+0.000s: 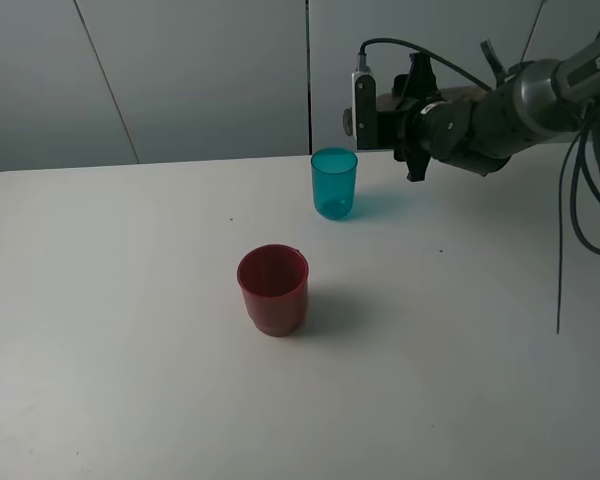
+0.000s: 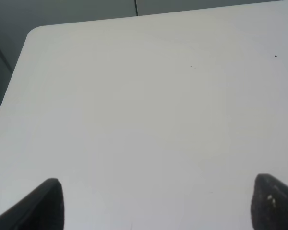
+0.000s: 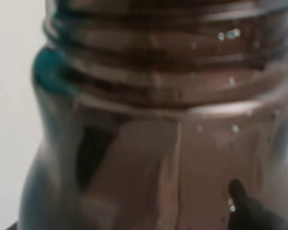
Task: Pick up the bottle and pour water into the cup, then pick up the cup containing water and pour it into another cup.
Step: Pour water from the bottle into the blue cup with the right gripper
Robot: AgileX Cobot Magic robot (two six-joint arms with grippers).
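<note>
**Bottle aloft at the back edge**

The right gripper (image 1: 390, 115) is pinching the bottle (image 3: 149, 143) above the table's (image 1: 100, 350) back edge, just beside the cup (image 1: 334, 183). The high view barely shows the bottle. Teal glints through its threaded neck. Another cup (image 1: 273, 290) stands nearer mid-table. The left gripper (image 2: 156, 206) is spread wide.

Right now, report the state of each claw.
Left claw: open, holding nothing.
Right claw: shut on the clear smoky-brown plastic bottle.
</note>
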